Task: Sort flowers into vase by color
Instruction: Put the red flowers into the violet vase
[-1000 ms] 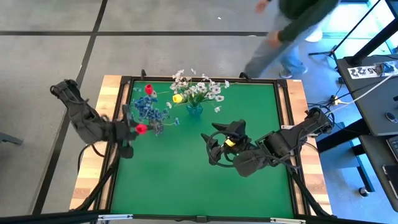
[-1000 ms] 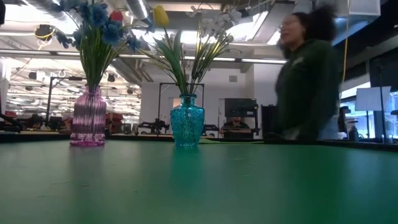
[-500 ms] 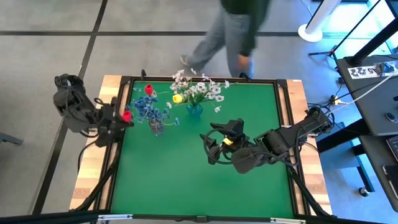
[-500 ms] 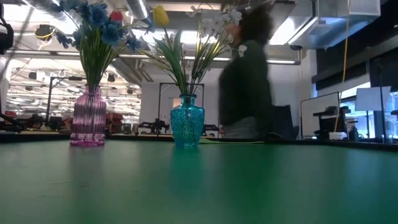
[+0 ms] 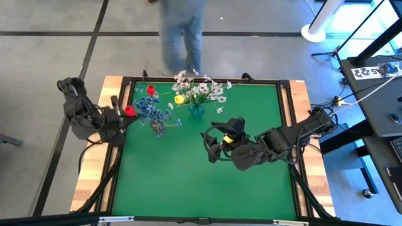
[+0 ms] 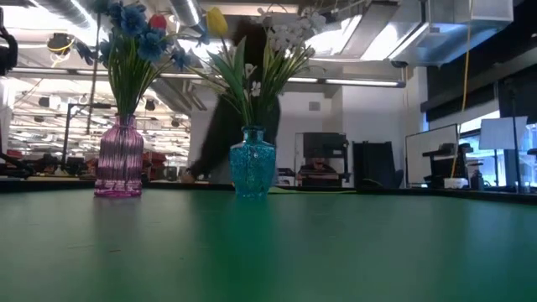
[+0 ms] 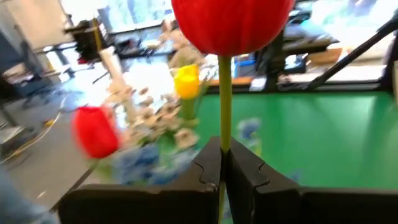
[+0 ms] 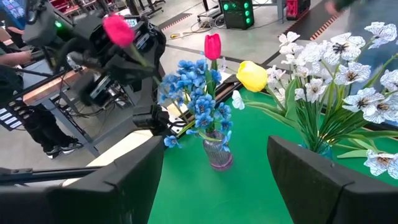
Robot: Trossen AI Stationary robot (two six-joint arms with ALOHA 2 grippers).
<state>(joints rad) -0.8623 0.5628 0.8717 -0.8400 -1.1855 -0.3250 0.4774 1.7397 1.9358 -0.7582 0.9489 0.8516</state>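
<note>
Red tulip, thin green stem, in left gripper

A person in blue jeans walks across the grey concrete floor just beyond the far edge of the green tabletop, seen from above; at table height the same figure shows as a dark blur behind the table. Pale wooden boards border the green surface on both sides. To one side stands a dark desk strung with cables, and a white round stand base sits on the floor. Workshop benches and ceiling lights fill the room behind.
</note>
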